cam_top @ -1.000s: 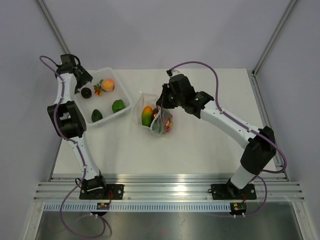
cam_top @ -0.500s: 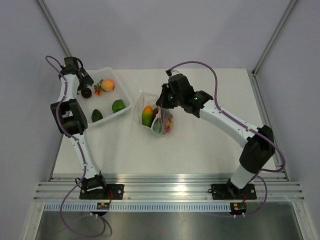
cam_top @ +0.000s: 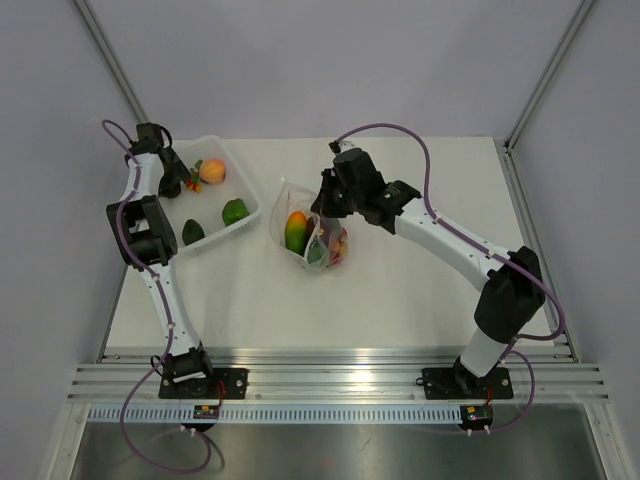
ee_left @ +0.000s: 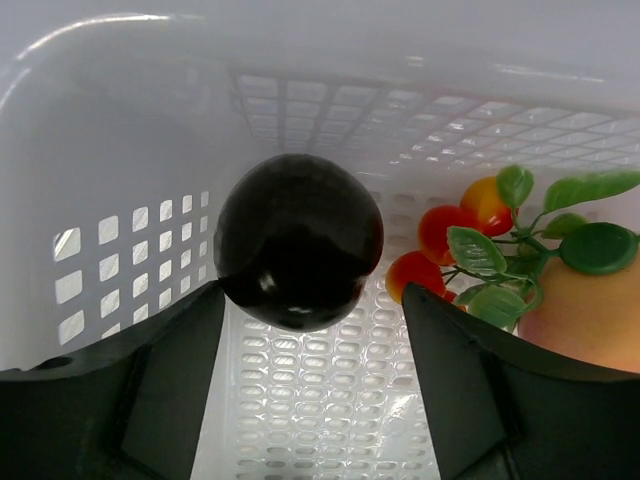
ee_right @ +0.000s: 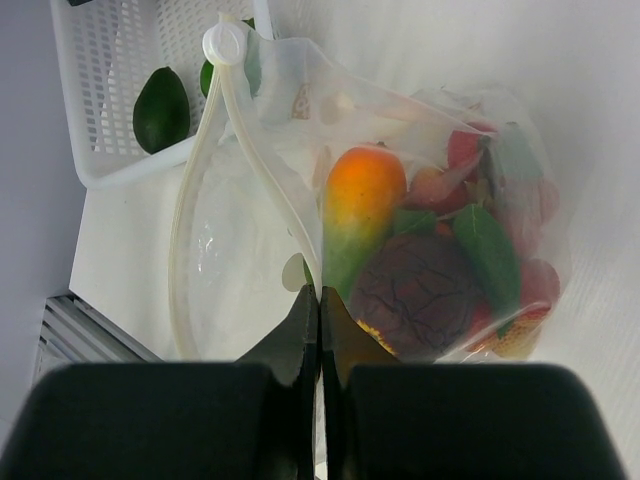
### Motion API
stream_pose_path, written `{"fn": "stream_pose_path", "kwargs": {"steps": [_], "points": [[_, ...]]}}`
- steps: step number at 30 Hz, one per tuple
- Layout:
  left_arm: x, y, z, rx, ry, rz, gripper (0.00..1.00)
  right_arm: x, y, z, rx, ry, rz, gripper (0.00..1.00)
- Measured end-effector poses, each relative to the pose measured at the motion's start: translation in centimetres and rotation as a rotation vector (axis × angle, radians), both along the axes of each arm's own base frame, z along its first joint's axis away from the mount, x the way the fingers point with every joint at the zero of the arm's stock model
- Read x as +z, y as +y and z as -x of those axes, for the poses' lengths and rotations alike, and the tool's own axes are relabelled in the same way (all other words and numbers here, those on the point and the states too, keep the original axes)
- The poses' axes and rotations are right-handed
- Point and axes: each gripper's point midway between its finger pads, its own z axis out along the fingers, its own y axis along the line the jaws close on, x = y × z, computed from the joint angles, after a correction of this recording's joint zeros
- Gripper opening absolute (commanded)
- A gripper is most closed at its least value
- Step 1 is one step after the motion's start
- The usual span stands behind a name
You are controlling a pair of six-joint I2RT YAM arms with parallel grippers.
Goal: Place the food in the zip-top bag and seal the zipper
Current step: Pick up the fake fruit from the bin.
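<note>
The transparent zip-top bag (cam_top: 312, 235) stands on the table with its mouth open; an orange-green mango (ee_right: 358, 205), a dark purple piece (ee_right: 420, 295) and red and green pieces show inside. My right gripper (ee_right: 320, 292) is shut on the bag's zipper strip (ee_right: 262, 160) at the mouth edge. My left gripper (ee_left: 305, 330) is open inside the white tray (cam_top: 245, 210), its fingers either side of a glossy dark purple fruit (ee_left: 298, 240) without touching it. A cherry-tomato sprig (ee_left: 460, 245) and an orange peach (cam_top: 212, 171) lie beside it.
Two green pieces (cam_top: 235, 211) (cam_top: 193, 232) lie in the near part of the tray. The tray's perforated wall (ee_left: 120, 260) is close on my left gripper's left. The zipper's white slider (ee_right: 224, 44) sits at the far end of the bag mouth.
My left gripper has lowered in the far left corner of the tray, over the dark purple fruit. My right gripper has kept its hold on the bag mouth, shifting only slightly.
</note>
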Motion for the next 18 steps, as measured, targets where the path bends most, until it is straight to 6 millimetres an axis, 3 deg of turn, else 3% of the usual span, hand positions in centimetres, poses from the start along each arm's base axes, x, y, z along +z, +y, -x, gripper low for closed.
{"fn": "stream_pose_path", "kwargs": {"steps": [4,12,18], "points": [[0.1,0.0,-0.2,-0.007,-0.008,0.000,0.68,-0.1,0.0,0.0,0.000,0.003,0.002,0.02],[0.2,-1.4,-1.0,-0.065,-0.036,0.034,0.80,-0.6,0.1,-0.1,0.000,0.010,0.009,0.02],[0.3,-1.9,-1.4,-0.070,-0.035,0.005,0.81,-0.7,0.0,-0.1,-0.001,0.010,0.016,0.02]]}}
